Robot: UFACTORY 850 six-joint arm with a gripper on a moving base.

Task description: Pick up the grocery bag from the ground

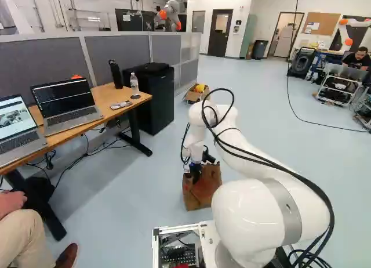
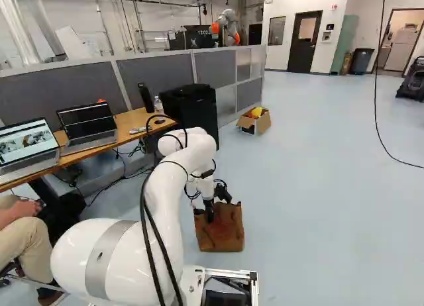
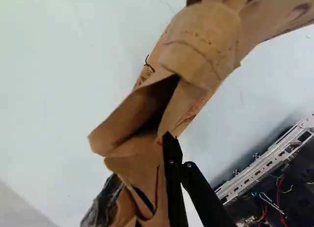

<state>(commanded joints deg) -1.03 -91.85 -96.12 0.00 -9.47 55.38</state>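
We see the brown paper grocery bag (image 2: 228, 234) upright ahead of our white arm (image 2: 165, 216); at the bag's top is our black gripper (image 2: 209, 215); whether it is spread or pinching, we cannot tell.

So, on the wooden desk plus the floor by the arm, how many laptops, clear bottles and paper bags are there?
Laptops: 2, one dark-screened laptop, one bright-screened laptop
Clear bottles: 1
Paper bags: 1
Total: 4
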